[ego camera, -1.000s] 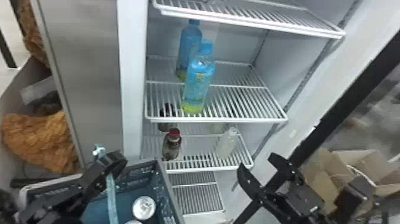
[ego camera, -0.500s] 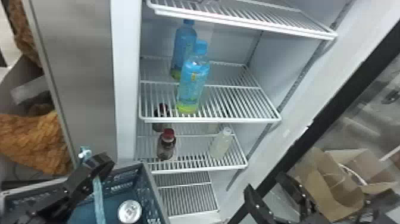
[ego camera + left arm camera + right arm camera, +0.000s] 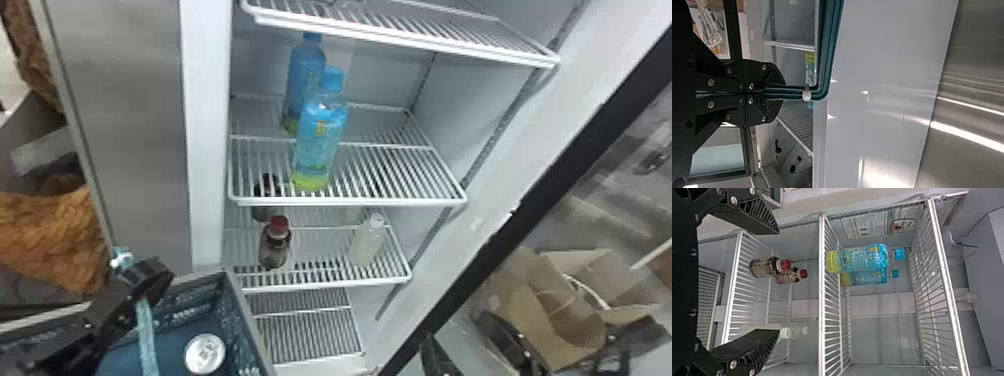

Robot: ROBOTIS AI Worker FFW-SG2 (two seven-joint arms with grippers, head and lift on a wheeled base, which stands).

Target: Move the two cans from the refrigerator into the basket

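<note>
In the head view, my left gripper (image 3: 145, 282) is at the lower left, shut on the basket's handle (image 3: 146, 330). The left wrist view has my left gripper (image 3: 779, 93) closed around the teal handle (image 3: 826, 51). A silver-topped can (image 3: 205, 353) lies inside the blue basket (image 3: 245, 320), below that gripper. My right gripper (image 3: 467, 345) is low at the right of the head view, in front of the refrigerator. In the right wrist view, my right gripper (image 3: 777, 282) stands open before the shelves, nothing held.
Blue bottles (image 3: 320, 142) stand on the middle refrigerator shelf (image 3: 390, 201). On the shelf below are dark red-capped bottles (image 3: 275, 245) and pale white-capped ones (image 3: 367, 242). The door's black edge (image 3: 550, 170) slants at right, with cardboard boxes (image 3: 565, 310) beyond.
The head view has shifted, so the refrigerator and basket sit slightly farther left. My right gripper has moved toward the bottom edge. A second can, partly visible earlier at the bottom edge, has left the view.
</note>
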